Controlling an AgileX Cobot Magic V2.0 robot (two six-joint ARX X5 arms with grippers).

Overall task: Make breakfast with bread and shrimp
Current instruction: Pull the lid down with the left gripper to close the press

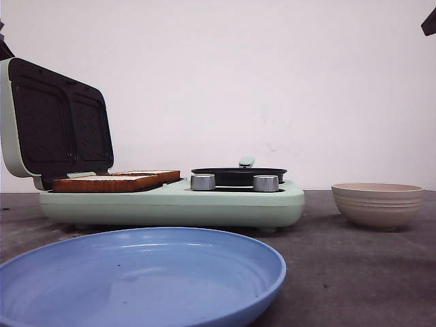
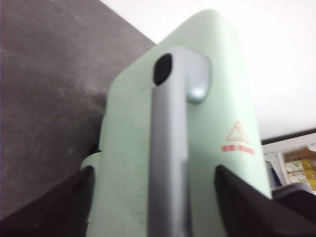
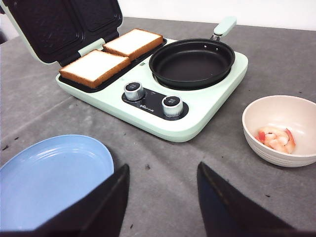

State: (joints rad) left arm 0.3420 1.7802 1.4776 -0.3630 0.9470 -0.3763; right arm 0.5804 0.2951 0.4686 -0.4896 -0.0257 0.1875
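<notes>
Nearest, lower left, the round blue plate point(image 1: 136, 279) is waiting empty for serving, while two untoasted white bread slices point(image 3: 111, 57) are sitting in the mint-green sandwich maker point(image 3: 197, 121), whose lid point(image 2: 192, 123) the left hand point(image 2: 158, 197) is straddling wide to close it, the right hand point(image 3: 160, 197) hanging wide, empty.

Raised lid point(image 1: 51, 122) walls off bread point(image 3: 96, 66) from behind; above and front open; pan point(image 3: 192, 61) just beside.

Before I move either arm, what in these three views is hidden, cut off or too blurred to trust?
- Shrimp: front view hides it behind the beige bowl's wall.
- Round blue plate: cut off by frame edges in front and right wrist views.
- Silver lid handle on the mint green lid: blurred in the left wrist view; contact with the left gripper unclear.
- Dial markings: too small.
</notes>
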